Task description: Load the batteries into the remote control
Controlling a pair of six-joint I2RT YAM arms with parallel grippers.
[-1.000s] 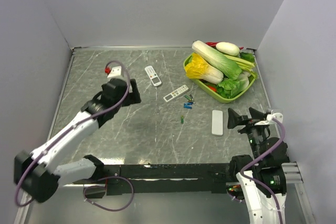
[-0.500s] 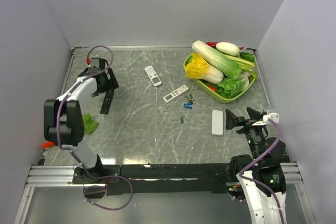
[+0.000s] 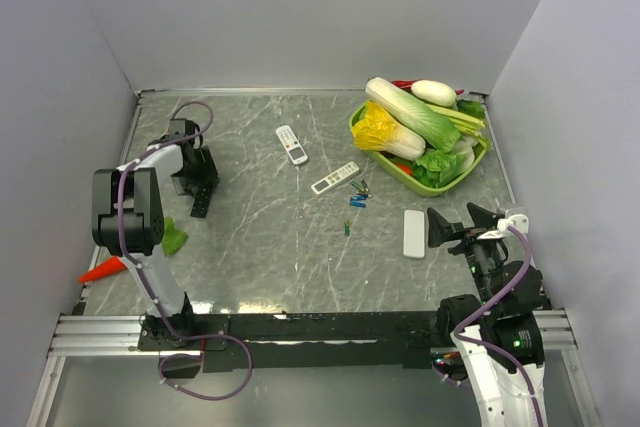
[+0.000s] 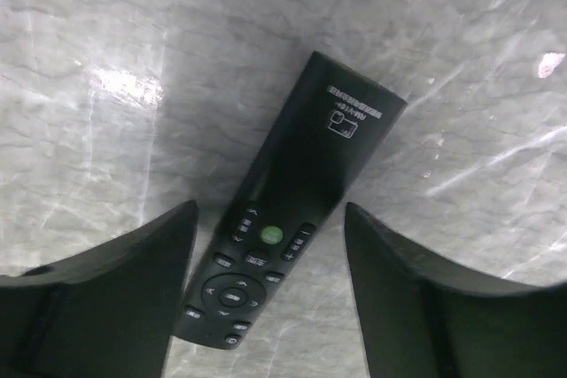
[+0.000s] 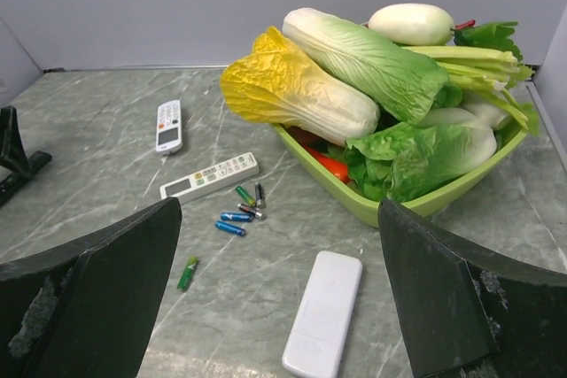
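Left wrist view showed my left claw [image 4: 270, 219] spread astride the black remote [image 4: 310, 165], which lay buttons up with neither finger touching it. My right claw [image 5: 279, 210] gaped wide, holding nothing. I judged the job barely begun: no cover off, no cell loaded. The batteries [image 5: 241, 208], tiny blue, green and dark cylinders, lay loose mid-table just beside a white remote [image 5: 210, 175], one green battery [image 5: 187, 273] apart.

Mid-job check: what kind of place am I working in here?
Likely a robot test cell, not a home: plain walls enclose a marble-look table, with staged props, a basket of vegetables and loose batteries.
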